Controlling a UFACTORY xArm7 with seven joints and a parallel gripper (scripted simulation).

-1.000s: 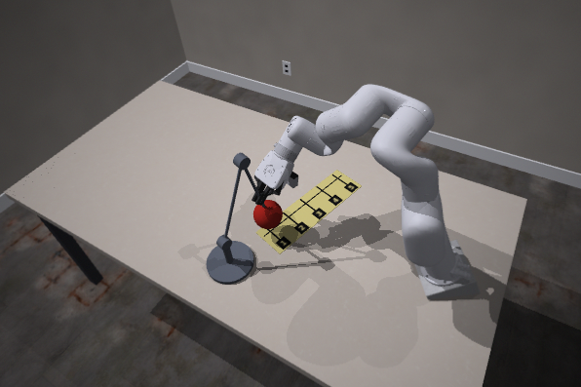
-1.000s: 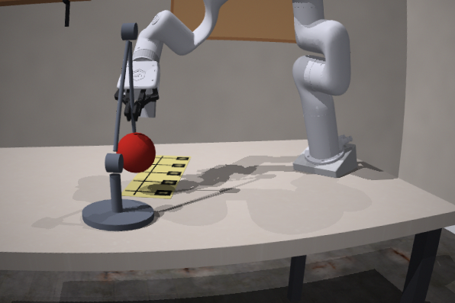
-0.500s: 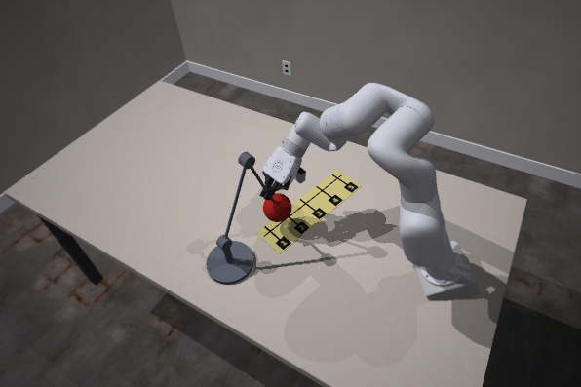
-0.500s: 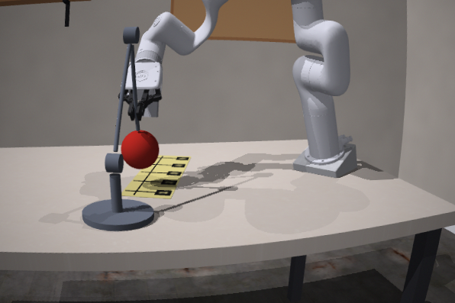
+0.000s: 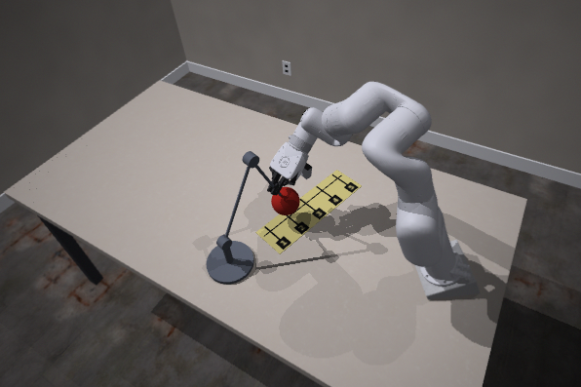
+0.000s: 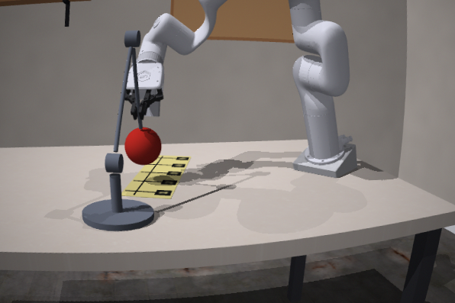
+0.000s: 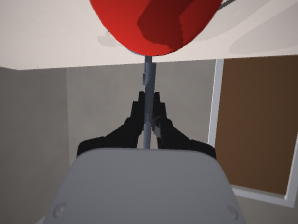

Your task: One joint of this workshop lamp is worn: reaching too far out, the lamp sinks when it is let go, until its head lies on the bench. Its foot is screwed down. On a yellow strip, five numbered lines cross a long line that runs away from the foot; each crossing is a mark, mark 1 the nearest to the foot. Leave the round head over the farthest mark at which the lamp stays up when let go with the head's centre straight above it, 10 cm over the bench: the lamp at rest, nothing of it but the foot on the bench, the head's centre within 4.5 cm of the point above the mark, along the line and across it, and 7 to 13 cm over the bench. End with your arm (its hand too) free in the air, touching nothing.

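Observation:
The lamp's foot (image 5: 219, 269) (image 6: 118, 222) stands on the bench. Its lower arm (image 5: 238, 204) (image 6: 121, 106) rises to the elbow joint (image 5: 251, 159) (image 6: 132, 39); the forearm rod (image 5: 263, 175) (image 6: 135, 72) (image 7: 149, 75) slopes down to the head. The round red head (image 5: 286, 201) (image 6: 143, 146) (image 7: 155, 22) hangs clear above the yellow strip (image 5: 269, 239) (image 6: 146, 187), seemingly around mark 2; the exact offset cannot be told. My gripper (image 5: 276, 190) (image 6: 138, 115) (image 7: 148, 100) is shut on the forearm rod just above the head.
My arm (image 5: 414, 184) (image 6: 321, 106) reaches over the strip from its base (image 5: 450, 287) (image 6: 324, 167) at the right of the bench (image 5: 122, 145) (image 6: 267, 243). Shadows of arm and lamp fall across the strip and bench. Walls stand behind the bench.

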